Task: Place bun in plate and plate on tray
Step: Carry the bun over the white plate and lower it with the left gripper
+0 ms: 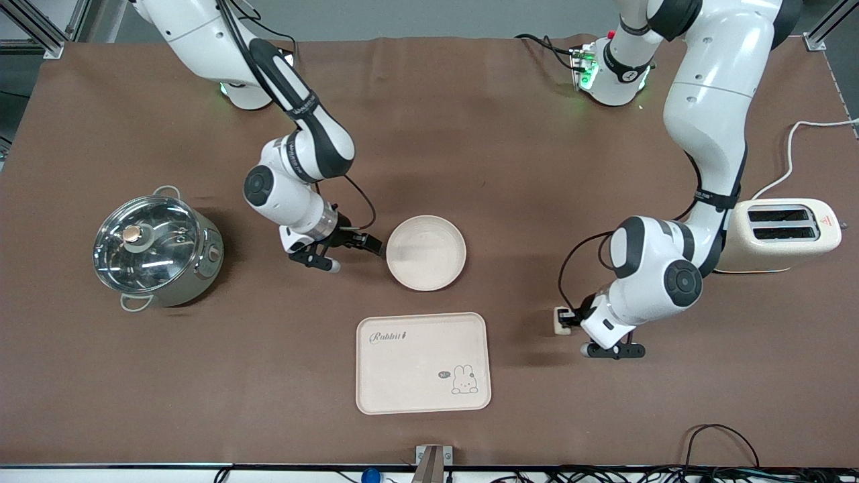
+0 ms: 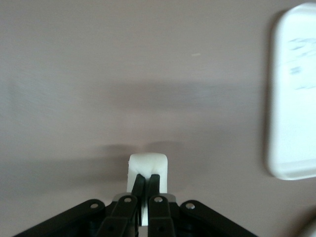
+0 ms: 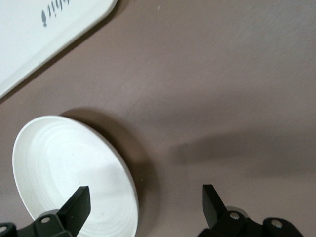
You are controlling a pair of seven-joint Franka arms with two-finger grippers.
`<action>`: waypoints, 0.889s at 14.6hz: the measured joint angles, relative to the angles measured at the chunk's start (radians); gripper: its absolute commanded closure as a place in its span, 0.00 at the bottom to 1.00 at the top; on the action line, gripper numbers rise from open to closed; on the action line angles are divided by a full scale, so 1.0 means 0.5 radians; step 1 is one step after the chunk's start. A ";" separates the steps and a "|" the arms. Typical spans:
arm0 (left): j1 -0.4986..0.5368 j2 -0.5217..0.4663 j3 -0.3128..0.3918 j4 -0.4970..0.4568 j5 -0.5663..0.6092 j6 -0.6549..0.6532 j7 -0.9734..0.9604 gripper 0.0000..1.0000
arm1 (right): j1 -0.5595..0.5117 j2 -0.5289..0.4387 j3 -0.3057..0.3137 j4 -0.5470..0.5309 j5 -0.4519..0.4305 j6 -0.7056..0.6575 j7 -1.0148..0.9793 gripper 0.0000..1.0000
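Left claw (image 1: 567,320) is clamped on the bun (image 2: 147,170) low over the surface beside the tray (image 1: 423,363); right claw (image 1: 362,251), spread wide, sits at the empty plate (image 1: 425,252). Both placements remain undone

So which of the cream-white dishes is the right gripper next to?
The round plain plate; the open right gripper sits at its rim. The rectangular tray with the rabbit drawing lies nearer the front camera, untouched.

Open table between plate (image 1: 425,253), tray (image 1: 422,363).
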 measured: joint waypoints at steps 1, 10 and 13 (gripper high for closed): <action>-0.002 -0.033 -0.070 0.019 0.000 -0.027 -0.176 1.00 | 0.031 0.015 0.000 0.010 0.024 0.014 0.001 0.00; -0.244 -0.041 -0.457 0.022 0.001 0.186 -1.404 0.93 | 0.214 0.074 -0.002 0.021 0.082 0.139 0.008 0.00; -0.307 0.039 -0.456 0.004 0.001 0.258 -1.538 0.72 | 0.214 0.105 -0.004 0.021 0.083 0.172 0.008 0.00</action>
